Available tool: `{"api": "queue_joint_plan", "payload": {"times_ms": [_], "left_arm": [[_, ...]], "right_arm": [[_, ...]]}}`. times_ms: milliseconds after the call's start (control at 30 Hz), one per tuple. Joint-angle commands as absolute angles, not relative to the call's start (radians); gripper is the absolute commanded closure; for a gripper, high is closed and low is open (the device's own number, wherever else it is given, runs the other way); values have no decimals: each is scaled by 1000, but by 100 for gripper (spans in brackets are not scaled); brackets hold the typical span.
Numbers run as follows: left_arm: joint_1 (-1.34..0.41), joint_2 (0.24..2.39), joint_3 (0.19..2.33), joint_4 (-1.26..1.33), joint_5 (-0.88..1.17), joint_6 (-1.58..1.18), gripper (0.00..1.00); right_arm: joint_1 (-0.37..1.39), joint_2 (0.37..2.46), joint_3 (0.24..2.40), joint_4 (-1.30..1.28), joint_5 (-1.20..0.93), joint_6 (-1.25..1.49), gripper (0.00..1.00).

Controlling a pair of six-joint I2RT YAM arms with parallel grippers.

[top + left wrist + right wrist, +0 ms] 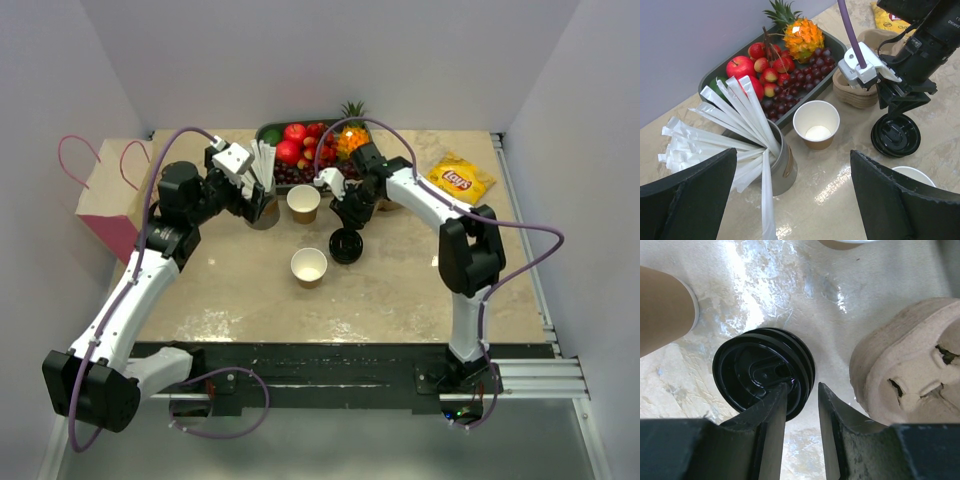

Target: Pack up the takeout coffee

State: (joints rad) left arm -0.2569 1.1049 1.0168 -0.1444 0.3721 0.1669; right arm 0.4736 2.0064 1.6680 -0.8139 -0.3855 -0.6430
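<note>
The takeout coffee is out of view; no lidded cup shows. Two lidless kraft paper cups stand on the table, one further back and one nearer. To the right of them lies a stack of flat black lids. My right gripper hangs just over the stack's right edge, open by a narrow gap with the lids' rim and table showing between its fingers. Left of the back cup, my left gripper stands wide open and empty, above the table beside a metal holder of wrapped straws.
A dark tray of fruit runs along the back. Pulp cup carriers are stacked just right of the lids. A pink paper bag stands off the table's left side, and a yellow chips bag lies back right.
</note>
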Motion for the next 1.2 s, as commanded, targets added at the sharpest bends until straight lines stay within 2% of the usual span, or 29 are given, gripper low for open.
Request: {"api": "queue_joint_plan", "payload": {"times_ms": [0,600,1167], "left_arm": [[-261,1086,1019,-112,365,153,1],[-261,1086,1014,-107,364,149,1],[-261,1078,1006,-104,359,147,1]], "right_arm": [[488,2017,1701,-828,-403,-667,67],[497,2034,1701,-810,-356,-658,74],[506,2045,1703,-795,-331,-649,73]]}}
